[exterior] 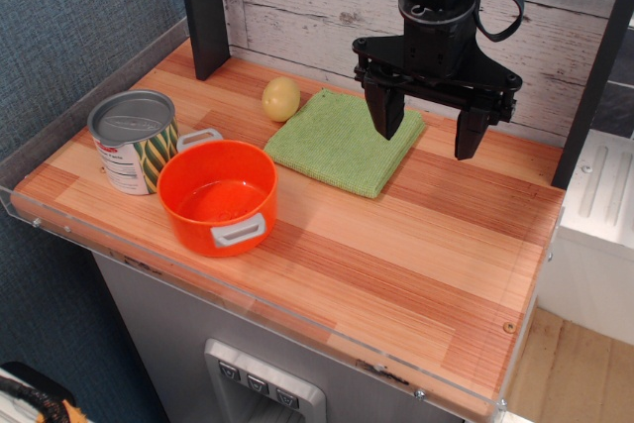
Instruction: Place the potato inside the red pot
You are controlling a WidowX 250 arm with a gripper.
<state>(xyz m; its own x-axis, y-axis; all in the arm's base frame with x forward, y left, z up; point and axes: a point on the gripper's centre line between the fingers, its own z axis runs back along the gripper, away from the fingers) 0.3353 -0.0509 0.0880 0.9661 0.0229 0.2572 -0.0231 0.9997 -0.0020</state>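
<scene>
One potato [281, 98]: on the wooden table [436, 245], touching the green cloth's [342, 143] far left edge, left of the gripper
One red pot [218, 196]: empty, near front left
One tin can [134, 141]: touching the pot's left
One gripper [429, 129]: raised over the cloth's right corner, fingers spread wide, holding nothing

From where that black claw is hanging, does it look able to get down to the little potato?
Probably yes. The gripper hangs open above the green cloth, and the potato lies just beyond the cloth's far left corner with nothing on top of it. The red pot and tin can stand nearer the front.
</scene>
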